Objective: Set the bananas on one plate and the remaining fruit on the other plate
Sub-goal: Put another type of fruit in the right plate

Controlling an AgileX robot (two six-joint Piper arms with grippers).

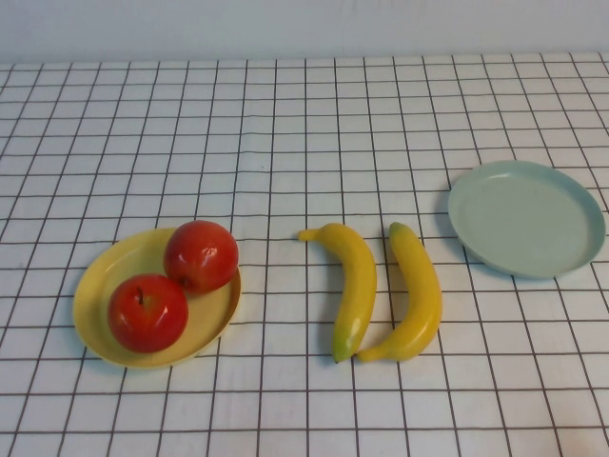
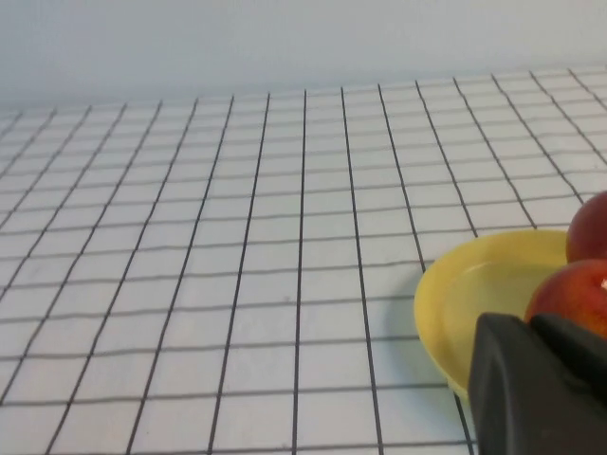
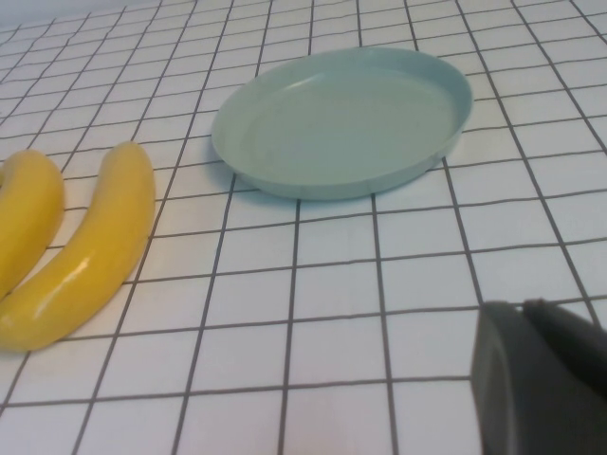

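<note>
Apples (image 1: 174,286) sorted onto yellow plate (image 1: 103,276); bananas (image 1: 385,290) on desk beside empty blue-green plate (image 1: 526,218). My left gripper (image 2: 536,384) near yellow plate, right gripper (image 3: 541,379) near blue-green plate, jaws closed, holding nothing.

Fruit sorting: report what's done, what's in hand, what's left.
Done: both apples sit on the yellow plate. In hand: nothing; left gripper near that plate and right gripper are shut, empty. Left: both bananas lie on the cloth; blue-green plate empty.

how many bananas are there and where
2. Both bananas lie side by side on the checked cloth between the plates: one nearer the yellow plate, the other nearer the blue-green plate. None seem hidden.
</note>
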